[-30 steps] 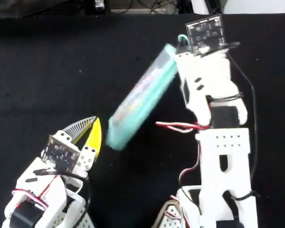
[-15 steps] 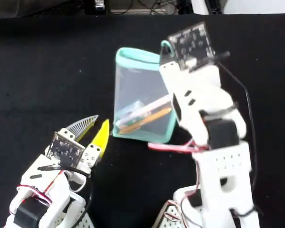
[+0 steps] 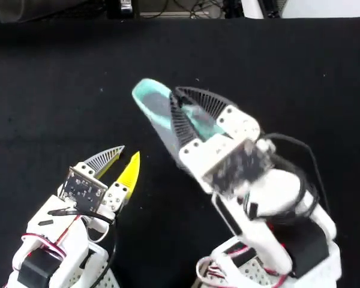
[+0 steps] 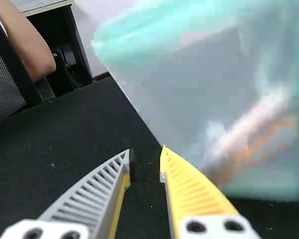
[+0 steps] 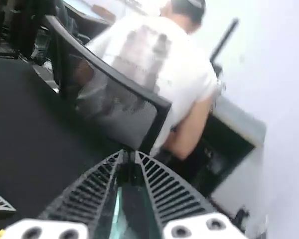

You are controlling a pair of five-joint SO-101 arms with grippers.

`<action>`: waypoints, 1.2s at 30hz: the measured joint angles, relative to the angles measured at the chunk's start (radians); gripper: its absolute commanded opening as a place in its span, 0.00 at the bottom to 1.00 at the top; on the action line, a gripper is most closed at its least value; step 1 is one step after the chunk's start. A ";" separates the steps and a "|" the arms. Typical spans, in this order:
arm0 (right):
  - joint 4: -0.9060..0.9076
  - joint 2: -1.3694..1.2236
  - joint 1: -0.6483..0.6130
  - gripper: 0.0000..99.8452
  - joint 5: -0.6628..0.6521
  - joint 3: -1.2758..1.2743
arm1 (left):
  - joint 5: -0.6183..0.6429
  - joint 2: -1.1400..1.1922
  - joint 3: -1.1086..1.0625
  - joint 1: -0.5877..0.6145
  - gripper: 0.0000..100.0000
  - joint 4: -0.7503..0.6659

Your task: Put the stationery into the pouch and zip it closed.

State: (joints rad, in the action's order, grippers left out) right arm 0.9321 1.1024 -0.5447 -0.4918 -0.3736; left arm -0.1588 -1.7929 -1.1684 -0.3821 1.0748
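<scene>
My R gripper (image 3: 176,96) is pinched nearly shut on the clear plastic pouch w/ teal trim (image 3: 153,105). It holds the pouch over the middle of the black table top (image 3: 48,90), one teal end sticking out past my dark ribbed fingers (image 3: 179,123). From the high view I can't make out the contents, since my arm covers most of the pouch. The L wrist view gives its flat side instead: the pouch (image 4: 204,89) sits just beyond my L gripper (image 4: 145,157), and inside it are a pale stick and an orange pencil-like piece (image 4: 259,129), both too blurred to name properly. The R wrist view adds the grip itself: my R gripper (image 5: 129,158) w/ a thin teal strip of pouch (image 5: 120,209) btwn the two fingers, the rest cut off at the frame edge. My L gripper (image 3: 129,150), one grey finger and one yellow, is a little apart and holds nothing, near the pouch but not touching. Zip state: can't tell. The pouch hangs clear of the table.
</scene>
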 measured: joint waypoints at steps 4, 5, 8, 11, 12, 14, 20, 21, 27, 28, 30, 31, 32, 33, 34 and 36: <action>0.000 -0.003 -0.038 0.01 -0.038 -0.006 | 0.000 0.000 0.000 0.000 0.12 0.000; 0.000 -0.008 -0.038 0.01 -0.040 -0.006 | 0.000 0.000 0.000 0.000 0.12 0.000; 0.000 -0.006 -0.038 0.01 -0.041 -0.006 | 0.014 0.000 0.000 0.000 0.12 0.000; -0.002 -0.003 -0.038 0.01 -0.041 -0.014 | 0.049 0.000 0.000 -0.002 0.12 0.000; -0.006 -0.003 -0.038 0.01 -0.041 -0.021 | 0.052 0.000 0.000 -0.002 0.12 0.000; -0.026 -0.006 -0.038 0.02 -0.041 -0.035 | 0.058 0.000 0.000 -0.002 0.12 0.000; -0.048 0.006 -0.038 0.06 -0.029 -0.040 | 0.064 0.000 -0.038 -0.006 0.12 -0.002; -0.038 0.006 -0.038 0.09 -0.011 -0.038 | 0.064 0.000 -0.040 -0.006 0.12 -0.005; 0.215 0.006 -0.038 0.19 0.064 0.057 | 0.064 0.000 -0.040 -0.006 0.12 -0.017; 0.282 0.015 -0.038 0.19 0.066 0.072 | 0.064 0.000 -0.040 -0.006 0.12 -0.017; 0.404 0.017 -0.038 0.19 0.068 0.084 | 0.064 0.000 -0.040 -0.006 0.12 -0.017; 0.456 0.014 -0.037 0.19 0.068 0.087 | 0.064 0.000 -0.040 -0.006 0.12 -0.017; 0.511 0.014 -0.038 0.19 0.068 0.089 | 0.064 0.000 -0.040 -0.006 0.12 -0.017; 0.566 0.015 -0.040 0.19 0.068 0.089 | 0.064 0.000 -0.043 -0.006 0.12 -0.017; 0.614 0.015 -0.040 0.19 0.069 0.089 | 0.064 0.000 -0.048 -0.006 0.12 -0.017; 0.703 0.018 -0.043 0.19 0.071 0.089 | 0.064 0.000 -0.055 -0.006 0.12 -0.017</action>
State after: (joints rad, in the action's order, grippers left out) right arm 1.6349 1.1208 -0.5877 -0.4212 -0.2846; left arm -0.0944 -1.7929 -1.2236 -0.3882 1.0579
